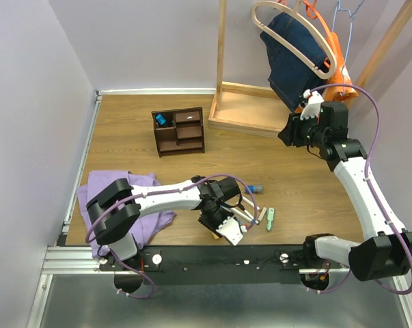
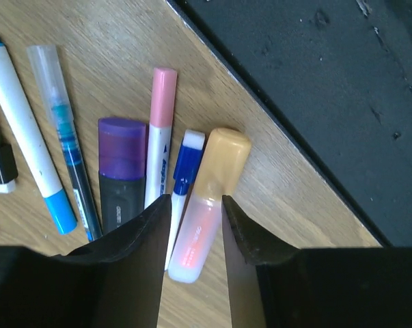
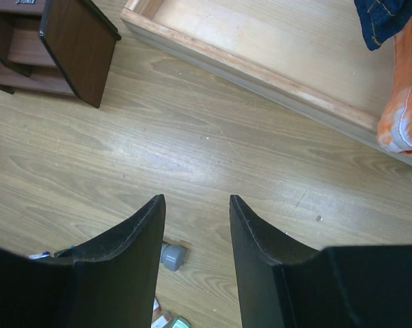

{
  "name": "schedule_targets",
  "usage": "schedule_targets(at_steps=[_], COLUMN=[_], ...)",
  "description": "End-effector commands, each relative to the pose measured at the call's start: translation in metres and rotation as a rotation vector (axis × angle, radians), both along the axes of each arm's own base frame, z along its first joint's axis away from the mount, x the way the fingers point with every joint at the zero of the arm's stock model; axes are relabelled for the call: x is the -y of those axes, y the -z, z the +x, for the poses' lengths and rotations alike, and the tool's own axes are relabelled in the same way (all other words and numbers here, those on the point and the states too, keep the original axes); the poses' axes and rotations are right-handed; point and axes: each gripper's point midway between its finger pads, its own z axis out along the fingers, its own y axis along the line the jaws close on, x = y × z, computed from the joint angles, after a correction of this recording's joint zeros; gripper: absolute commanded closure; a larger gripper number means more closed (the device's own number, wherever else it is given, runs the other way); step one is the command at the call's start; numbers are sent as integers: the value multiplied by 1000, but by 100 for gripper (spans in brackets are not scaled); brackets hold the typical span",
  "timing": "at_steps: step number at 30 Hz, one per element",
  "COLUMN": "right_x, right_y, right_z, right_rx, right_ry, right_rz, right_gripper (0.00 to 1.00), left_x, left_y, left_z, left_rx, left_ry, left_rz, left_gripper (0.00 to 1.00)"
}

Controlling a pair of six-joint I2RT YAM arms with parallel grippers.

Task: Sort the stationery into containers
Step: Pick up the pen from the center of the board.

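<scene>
Several pens and markers lie side by side near the table's front edge. My left gripper [image 2: 195, 205] [image 1: 227, 232] is low over them, its jaws closing around a yellow-capped highlighter [image 2: 216, 178]. Close on its left are a blue-capped pen [image 2: 188, 160], a pink-capped marker [image 2: 163, 102] and a purple-capped marker [image 2: 121, 147]. The dark brown organiser [image 1: 180, 131] [image 3: 76, 48] stands at the back with a blue item [image 1: 161, 120] in one compartment. My right gripper [image 3: 197, 199] [image 1: 285, 133] hangs open and empty, high above the wood. A blue-grey cylinder [image 3: 171, 257] and a pale green piece [image 1: 270, 218] lie loose.
A purple cloth [image 1: 103, 198] lies at the front left. The light wooden rack base [image 1: 250, 109] stands at the back right, with jeans [image 1: 294, 55] and an orange garment [image 3: 404, 116] hanging over it. The black rail [image 2: 328, 82] runs just beside the pens.
</scene>
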Motion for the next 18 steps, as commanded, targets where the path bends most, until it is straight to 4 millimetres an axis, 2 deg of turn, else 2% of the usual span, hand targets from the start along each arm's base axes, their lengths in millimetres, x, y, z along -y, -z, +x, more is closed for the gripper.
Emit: schedule_targets(at_steps=[1, 9, 15, 18], right_x=[3, 2, 0, 0], right_y=[1, 6, 10, 12], right_z=[-5, -4, -5, -3], right_rx=[-1, -14, -25, -33], right_ry=[-16, -23, -21, -20], right_rz=[8, 27, 40, 48], right_gripper=[50, 51, 51, 51], left_x=[4, -10, -25, -23], left_y=[10, 19, 27, 30], left_z=[-4, -19, -20, -18], left_rx=[-9, -39, -14, -10], left_ry=[-9, -10, -5, -24], left_rz=[18, 50, 65, 56], left_gripper=[59, 62, 61, 61])
